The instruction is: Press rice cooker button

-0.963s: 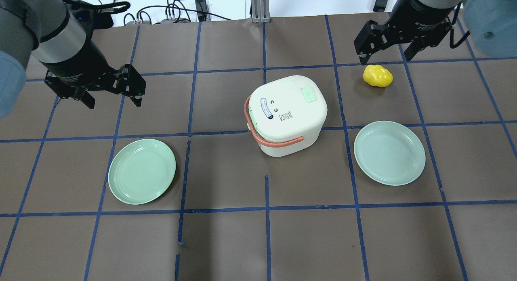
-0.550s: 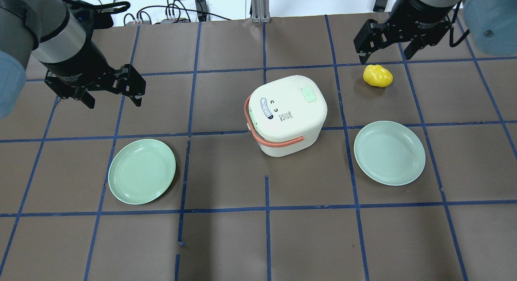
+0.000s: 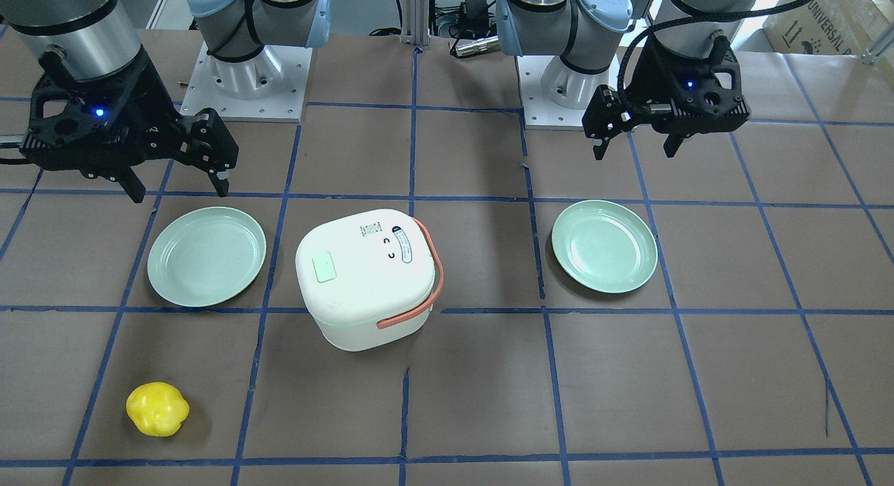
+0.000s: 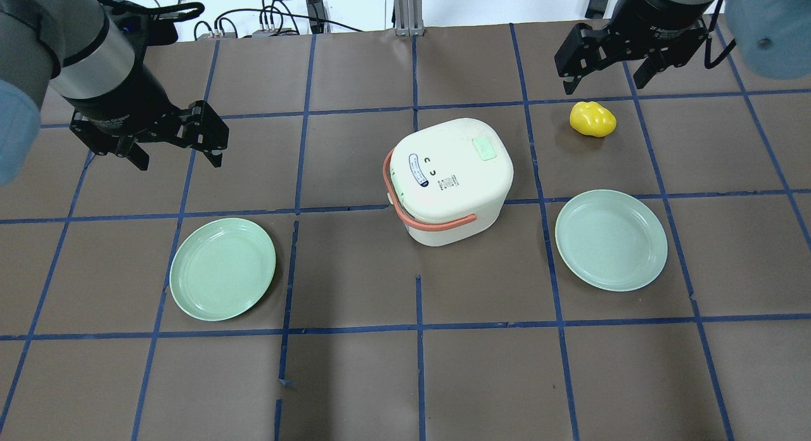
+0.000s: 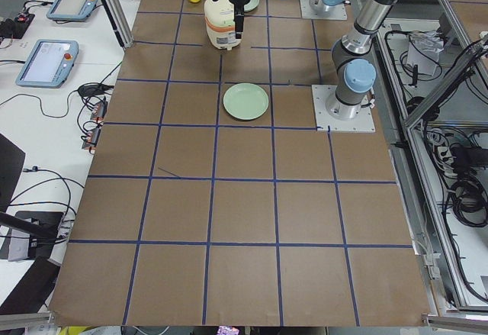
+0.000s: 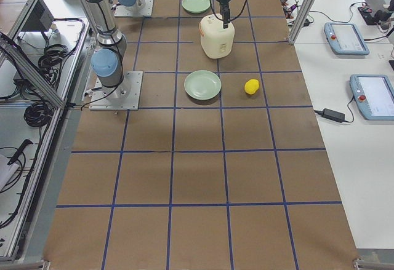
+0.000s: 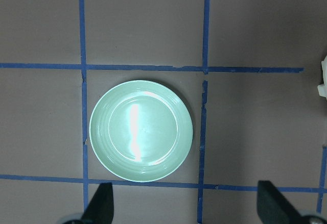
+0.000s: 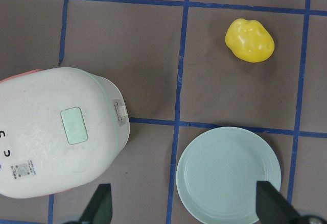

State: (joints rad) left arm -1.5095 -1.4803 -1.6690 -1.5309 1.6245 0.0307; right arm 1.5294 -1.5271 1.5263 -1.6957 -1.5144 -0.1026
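The white rice cooker (image 4: 450, 181) stands shut near the table's middle, with its salmon-orange handle (image 4: 437, 224) folded down. A mint green rectangular button (image 4: 485, 148) sits on its lid and also shows in the right wrist view (image 8: 74, 125) and the front view (image 3: 325, 269). My right gripper (image 4: 605, 80) is open and empty, above the far right of the table, beyond the cooker. My left gripper (image 4: 177, 156) is open and empty at the left, well apart from the cooker.
A green plate (image 4: 222, 268) lies left of the cooker, under my left wrist camera (image 7: 141, 130). A second green plate (image 4: 611, 239) lies to the right. A yellow lumpy toy fruit (image 4: 592, 119) lies below my right gripper, far right of the cooker.
My right gripper has shifted a little toward the table's far edge, away from the yellow fruit. The left arm and the cooker have not moved.
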